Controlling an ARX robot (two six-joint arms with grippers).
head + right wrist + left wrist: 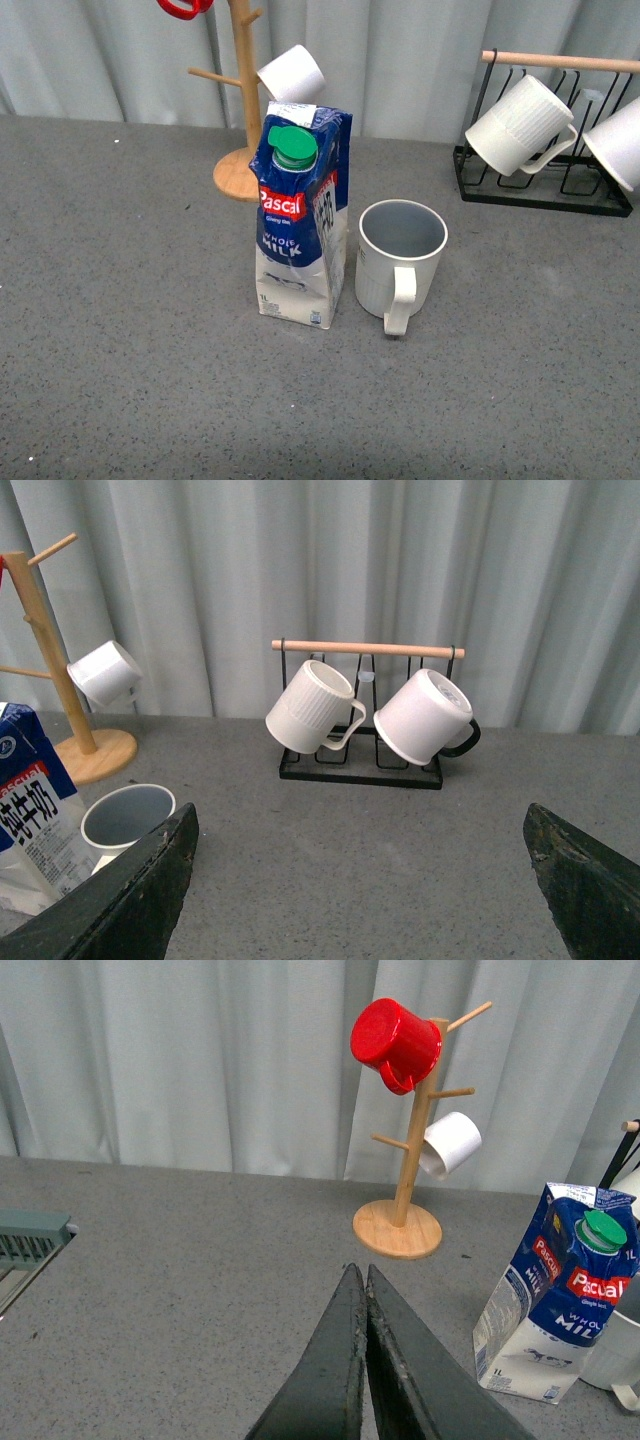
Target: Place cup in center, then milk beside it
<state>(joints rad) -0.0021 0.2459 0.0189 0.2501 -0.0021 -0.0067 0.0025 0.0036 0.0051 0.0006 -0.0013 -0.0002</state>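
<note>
Nearest to me, mid-counter, the cup (400, 262) stands upright, handle toward the near edge, with the milk (300, 215) upright just beside it on its left, not touching. My left gripper (365, 1290) is pressed closed on nothing. My right gripper (360, 900) is spread wide, empty. Toward the far edge stand a wooden mug tree (243, 110) and a black rack (545, 190).
</note>
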